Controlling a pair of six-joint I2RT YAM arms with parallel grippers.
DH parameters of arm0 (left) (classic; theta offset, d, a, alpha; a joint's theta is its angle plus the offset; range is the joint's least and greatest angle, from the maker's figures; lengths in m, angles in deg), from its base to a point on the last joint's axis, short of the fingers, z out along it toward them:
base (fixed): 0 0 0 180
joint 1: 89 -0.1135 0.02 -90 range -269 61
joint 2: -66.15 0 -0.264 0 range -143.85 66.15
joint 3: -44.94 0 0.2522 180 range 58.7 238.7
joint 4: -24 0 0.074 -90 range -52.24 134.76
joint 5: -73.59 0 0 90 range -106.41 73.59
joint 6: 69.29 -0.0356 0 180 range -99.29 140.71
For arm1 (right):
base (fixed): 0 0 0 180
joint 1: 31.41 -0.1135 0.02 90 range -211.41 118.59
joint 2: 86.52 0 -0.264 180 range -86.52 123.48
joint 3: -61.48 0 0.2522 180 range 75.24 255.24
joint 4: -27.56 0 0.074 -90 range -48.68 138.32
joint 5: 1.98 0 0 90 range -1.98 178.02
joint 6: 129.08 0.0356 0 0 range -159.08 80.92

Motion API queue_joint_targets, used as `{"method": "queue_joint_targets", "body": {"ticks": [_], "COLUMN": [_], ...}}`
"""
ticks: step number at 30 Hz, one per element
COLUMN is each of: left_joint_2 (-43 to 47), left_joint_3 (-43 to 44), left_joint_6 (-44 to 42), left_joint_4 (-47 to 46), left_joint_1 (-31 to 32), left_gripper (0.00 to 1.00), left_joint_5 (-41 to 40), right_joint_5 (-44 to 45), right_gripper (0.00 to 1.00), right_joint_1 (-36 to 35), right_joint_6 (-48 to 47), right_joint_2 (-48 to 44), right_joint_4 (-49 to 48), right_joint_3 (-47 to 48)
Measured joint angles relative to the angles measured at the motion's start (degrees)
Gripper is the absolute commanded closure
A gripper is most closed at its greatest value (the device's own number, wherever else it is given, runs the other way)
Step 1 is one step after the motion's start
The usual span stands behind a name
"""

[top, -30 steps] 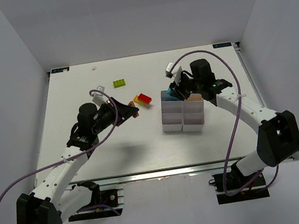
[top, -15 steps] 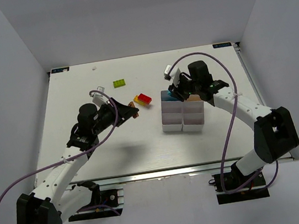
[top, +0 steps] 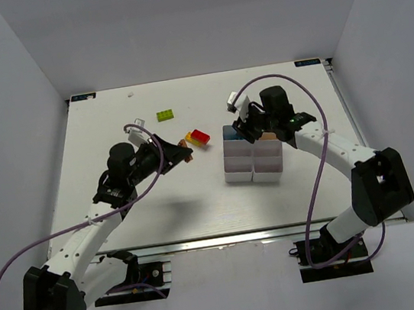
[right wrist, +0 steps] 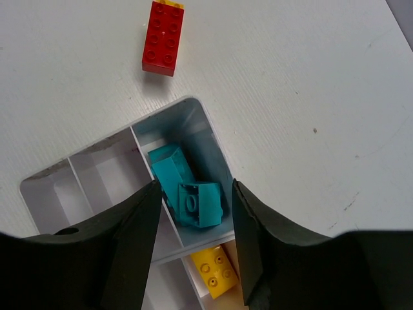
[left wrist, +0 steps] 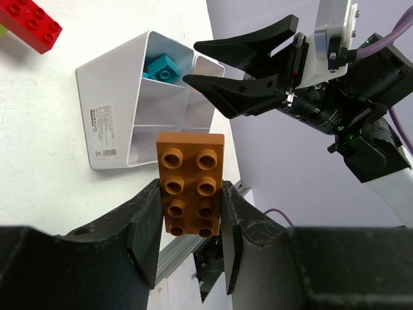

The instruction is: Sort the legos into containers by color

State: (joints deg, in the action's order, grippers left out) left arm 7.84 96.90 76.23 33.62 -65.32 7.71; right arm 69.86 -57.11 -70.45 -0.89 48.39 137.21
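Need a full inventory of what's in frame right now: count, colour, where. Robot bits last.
lime green brick: 1, lime green, alone on the far part of the table
red brick: 1, red, on the table just outside the bin block
yellow piece: 1, yellow, against the red brick, mostly hidden
cyan bricks: 2, cyan, together in one corner bin
yellow brick: 1, yellow, in the bin next to the cyan ones
orange brick: 1, orange, clamped in the left gripper, off the table
bin block: 1, white, six bins, mid table
table: 1, white
left gripper: 1, black, shut on the orange brick
right gripper: 1, black, open and empty above the cyan bin
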Motion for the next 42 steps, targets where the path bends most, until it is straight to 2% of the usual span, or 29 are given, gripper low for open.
{"method": "queue_joint_targets", "body": {"ticks": [2, 3, 4, 5, 7, 12, 17, 22, 28, 34, 42], "left_joint_2": [-0.7, -1.2, -2.2, -3.3, -6.8, -16.7, -24.5, -30.7, -36.2, -40.0, -42.7], "left_joint_3": [0.0, 0.1, 0.3, 0.7, 2.6, 10.1, 17.9, 24.4, 26.7, 29.8, 33.1], "left_joint_6": [0.0, 0.0, -0.1, -0.2, -0.9, -3.5, -7.3, -11.6, -15.3, -17.6, -20.9], "left_joint_4": [-0.9, -1.1, -1.1, -1.0, -0.6, -0.5, 1.1, 3.2, 5.7, 7.7, 6.8], "left_joint_1": [0.1, 0.3, 0.8, 1.5, 3.7, 9.4, 14.0, 20.0, 25.5, 27.7, 28.7], "left_gripper": [0.95, 0.95, 0.95, 0.95, 0.96, 0.97, 0.96, 0.94, 0.86, 0.82, 0.79], "left_joint_5": [0.3, 0.3, 0.2, 0.1, -0.6, -2.5, -7.2, -19.0, -34.6, -46.4, -53.2], "right_joint_5": [-0.1, -0.3, -0.4, -0.7, -1.2, -2.7, -3.4, -4.3, -5.2, -6.1, -6.5], "right_gripper": [0.52, 0.66, 0.73, 0.85, 0.91, 0.92, 0.88, 0.88, 0.88, 0.87, 0.86], "right_joint_1": [0.0, 0.0, 0.0, 0.1, 0.3, 2.0, 4.1, 5.9, 7.8, 9.0, 9.8], "right_joint_6": [1.0, 1.4, 2.0, 3.1, 5.6, 10.9, 13.5, 15.2, 16.7, 17.7, 17.9], "right_joint_2": [-0.2, -0.6, -1.0, -1.8, -3.5, -6.6, -7.2, -7.3, -7.3, -7.3, -8.1], "right_joint_4": [0.0, 0.0, 0.0, -0.2, -1.0, -2.5, -2.8, -2.7, -2.5, -2.5, -2.5], "right_joint_3": [0.0, 0.0, 0.0, 0.0, 0.0, 1.1, 1.4, 1.4, 1.4, 1.3, 0.9]}}
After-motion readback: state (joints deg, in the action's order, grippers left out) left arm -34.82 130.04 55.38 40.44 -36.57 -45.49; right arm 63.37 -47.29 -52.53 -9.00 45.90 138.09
